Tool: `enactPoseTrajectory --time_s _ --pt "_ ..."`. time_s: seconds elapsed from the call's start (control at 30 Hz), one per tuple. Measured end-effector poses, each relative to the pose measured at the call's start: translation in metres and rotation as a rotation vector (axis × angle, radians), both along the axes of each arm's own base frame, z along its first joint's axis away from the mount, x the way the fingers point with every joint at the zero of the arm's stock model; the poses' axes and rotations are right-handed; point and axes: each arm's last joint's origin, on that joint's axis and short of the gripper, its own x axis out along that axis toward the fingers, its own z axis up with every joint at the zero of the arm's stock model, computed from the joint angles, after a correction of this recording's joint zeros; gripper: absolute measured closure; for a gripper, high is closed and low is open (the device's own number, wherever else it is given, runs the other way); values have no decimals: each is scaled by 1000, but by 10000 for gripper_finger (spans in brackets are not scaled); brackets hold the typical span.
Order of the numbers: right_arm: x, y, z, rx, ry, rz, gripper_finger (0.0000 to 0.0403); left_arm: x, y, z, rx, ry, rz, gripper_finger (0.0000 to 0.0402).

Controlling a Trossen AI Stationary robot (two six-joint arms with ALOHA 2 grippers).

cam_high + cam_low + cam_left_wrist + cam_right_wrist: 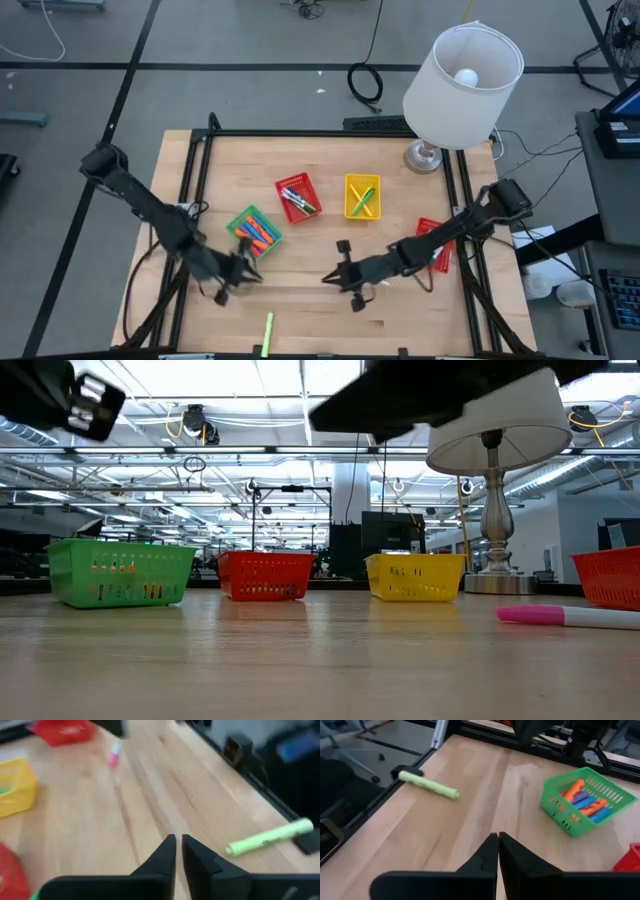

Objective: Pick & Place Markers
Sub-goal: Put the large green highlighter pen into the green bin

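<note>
Most markers already sit in the green mesh basket point(255, 232), red mesh basket point(298, 197) and yellow mesh basket point(362, 196), but a lime-green marker point(268, 333) and a pink marker point(568, 616) remain loose on the wooden desk point(310, 300), while the left gripper point(240, 275) and right gripper point(338, 278) hover with fingers clenched on nothing.

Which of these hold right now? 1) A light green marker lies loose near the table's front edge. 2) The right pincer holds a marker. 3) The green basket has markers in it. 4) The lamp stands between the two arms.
1) True: the light green marker lies there.
2) False: the right pincer is shut on nothing.
3) True: the green basket holds orange and blue markers.
4) False: the lamp stands at the far right corner.
</note>
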Motion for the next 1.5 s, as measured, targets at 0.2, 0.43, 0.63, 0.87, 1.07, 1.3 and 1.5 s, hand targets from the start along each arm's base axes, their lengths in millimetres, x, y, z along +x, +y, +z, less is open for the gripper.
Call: enactPoseTrajectory --time_s 0.2,0.43,0.63,0.87,1.07,1.3,1.5 --pt "-35 -15 2 83 -114 -6 402 35 -52 7 271 268 -74 301" --pt "-53 -19 3 157 -208 5 402 55 -108 -6 603 380 -416 214" --pt "-53 -18 2 156 -204 7 402 75 -137 -19 729 342 -587 169" --pt "-53 -18 2 154 -207 8 402 85 -134 -46 748 426 -768 164" --pt "-53 -19 2 153 -206 5 402 90 -132 -56 767 433 -846 194" --pt "-53 -19 2 152 -204 4 401 96 -127 -57 706 451 -849 254" --pt "-53 -19 2 152 -204 4 401 104 -123 -57 592 491 -747 339"
